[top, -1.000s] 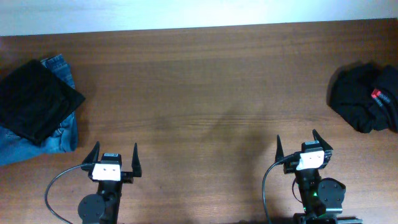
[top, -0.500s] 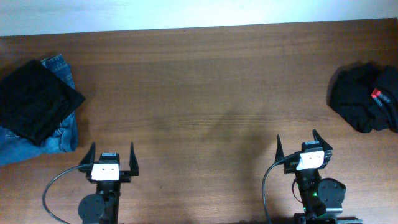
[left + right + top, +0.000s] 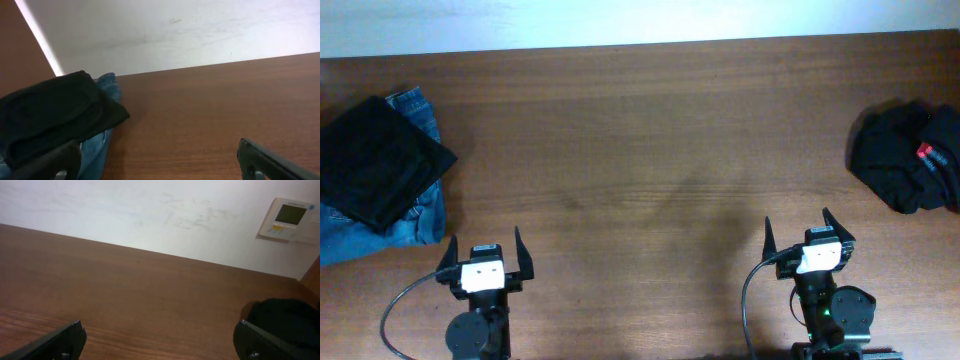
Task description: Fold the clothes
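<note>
Trousers (image 3: 902,165), black and crumpled into a loose heap, lie ahead of the right gripper (image 3: 798,238) and well off to its outer side, at the far right of the table (image 3: 640,120). The right wrist view catches only a dark hump beyond its right finger. A small red label (image 3: 923,152) shows on top of the heap.

The cloth looks soft, light and limp, so it will likely sag and trail from any pinch and give no stiff edge to steer by. The best hold is probably a raised fold near the label, where the waistband may sit. A shallow bite should lift one layer rather than a bunch. The trousers must be spread flat before folding.

The right gripper's jaws stand wide apart on nothing. The left gripper (image 3: 483,252) is likewise spread and empty. Ahead and to its outer side, a folded black garment (image 3: 375,165) rests on blue jeans (image 3: 420,215).
</note>
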